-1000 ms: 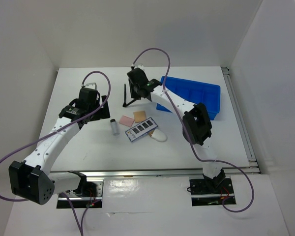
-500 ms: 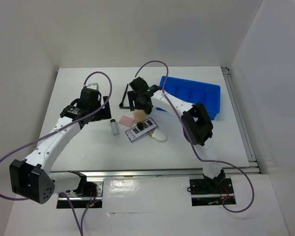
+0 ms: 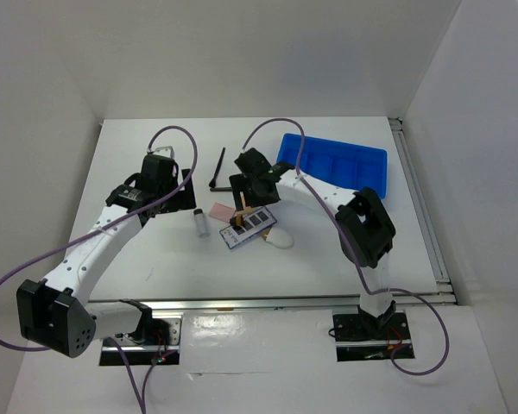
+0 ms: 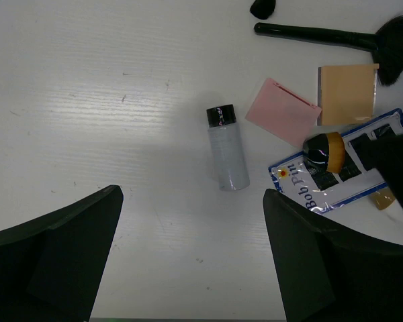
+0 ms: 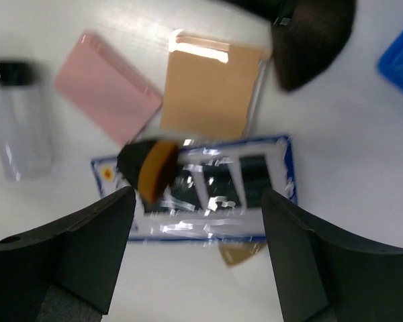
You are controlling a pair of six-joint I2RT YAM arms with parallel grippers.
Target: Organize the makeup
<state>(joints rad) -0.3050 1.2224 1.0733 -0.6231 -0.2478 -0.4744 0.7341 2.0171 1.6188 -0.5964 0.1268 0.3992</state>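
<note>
Right arm: reaches out from its base, elbow bent, wrist turned down over the eyeshadow palette [image 3: 246, 226]. Right gripper [image 5: 198, 215]: hangs just above the palette, fingers spread wide, gripping nothing. Short brush [image 5: 150, 168] with a tan band: leans on the palette's left end, touching neither finger.

Left arm: stretches forward, left of the palette. Left gripper [image 4: 191, 221]: fingers set wide apart, nothing between them, above the clear vial [image 4: 227, 155] lying just left of the palette.

Pink pad [image 4: 282, 111] and tan pad [image 4: 347, 94]: just behind the palette. Long black brush [image 4: 316, 33]: farther behind. White sponge [image 3: 279, 239]: just beside the palette's right end.
</note>
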